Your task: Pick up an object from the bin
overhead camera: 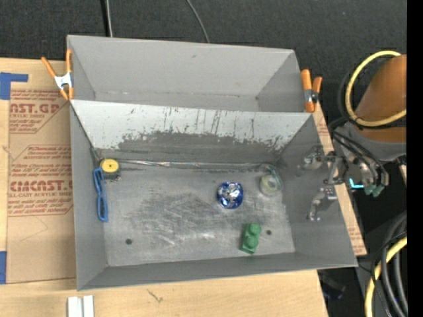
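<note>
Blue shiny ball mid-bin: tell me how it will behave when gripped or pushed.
The blue ball looks round, so a push would probably send it rolling across the bin floor. Its glossy surface suggests it may slip from a pinch.

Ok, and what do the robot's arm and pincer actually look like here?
The pincer is bare silver-grey metal. Behind it the wrist carries a rounded orange cover, ringed by a yellow cable loop, with black cables and a small teal light.
</note>
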`<state>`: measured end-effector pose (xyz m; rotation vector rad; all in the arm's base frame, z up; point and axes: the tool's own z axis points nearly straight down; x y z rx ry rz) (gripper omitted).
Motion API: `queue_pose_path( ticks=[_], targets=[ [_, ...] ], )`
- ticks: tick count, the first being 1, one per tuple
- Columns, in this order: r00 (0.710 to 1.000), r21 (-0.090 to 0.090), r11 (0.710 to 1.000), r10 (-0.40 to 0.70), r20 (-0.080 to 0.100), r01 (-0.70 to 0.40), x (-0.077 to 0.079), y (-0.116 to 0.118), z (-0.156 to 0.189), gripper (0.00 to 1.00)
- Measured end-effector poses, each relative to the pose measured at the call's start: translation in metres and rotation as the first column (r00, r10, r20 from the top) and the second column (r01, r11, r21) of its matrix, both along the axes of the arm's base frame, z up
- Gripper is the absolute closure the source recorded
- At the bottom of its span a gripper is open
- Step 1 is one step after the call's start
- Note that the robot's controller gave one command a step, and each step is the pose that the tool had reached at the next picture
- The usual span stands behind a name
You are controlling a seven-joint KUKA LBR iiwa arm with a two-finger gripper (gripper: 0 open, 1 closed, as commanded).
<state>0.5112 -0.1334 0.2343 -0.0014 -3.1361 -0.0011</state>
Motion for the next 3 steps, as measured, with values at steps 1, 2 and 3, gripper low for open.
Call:
queue_pose_path(
  ticks=[1,2,3],
  targets=[
    [0.982,0.004,0.982,0.19,-0.001,-0.19,-0.018,0.086,-0.146,0.0],
    [0.982,0.003,0.982,0.187,0.001,-0.187,-0.017,0.085,-0.141,1.0],
    [0.98,-0.004,0.98,0.198,0.015,-0.198,-0.012,0.075,0.005,1.0]
  ],
)
